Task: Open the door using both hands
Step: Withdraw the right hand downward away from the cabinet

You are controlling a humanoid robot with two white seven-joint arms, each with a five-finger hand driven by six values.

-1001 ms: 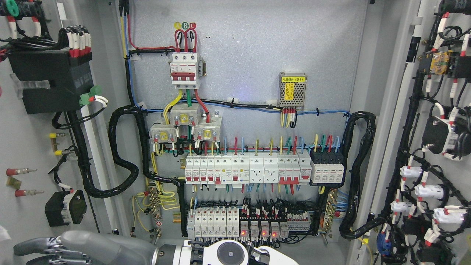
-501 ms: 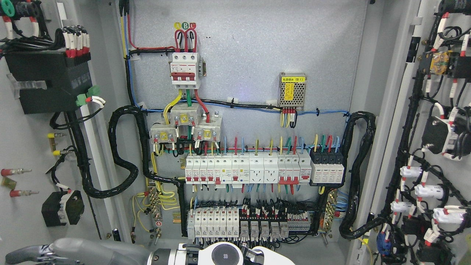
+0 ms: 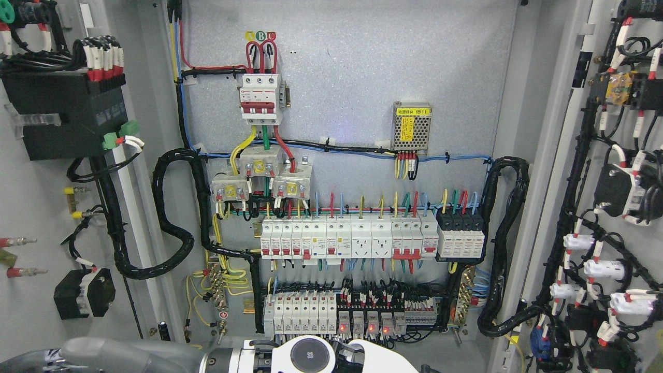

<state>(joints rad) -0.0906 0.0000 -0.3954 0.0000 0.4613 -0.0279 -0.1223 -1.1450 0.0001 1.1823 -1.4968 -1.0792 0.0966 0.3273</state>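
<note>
Left door pushed wider by the arm.
The grey metal left door panel point(image 3: 31, 207) has been swung further outward; the left hand point(image 3: 31, 358) is cropped, its finger state cannot be told.

I note the arm point(image 3: 134, 355) along the bottom edge is cut off, its hand partly in view at lower left. Both doors, left door point(image 3: 36, 207) and right door point(image 3: 611, 207), run past the edges. Breaker labels are too small for me to read.

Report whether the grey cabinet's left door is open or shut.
Open. The grey left door is swung wide, showing its inner face with the black box and wiring; the cabinet's breaker rows are exposed.
</note>
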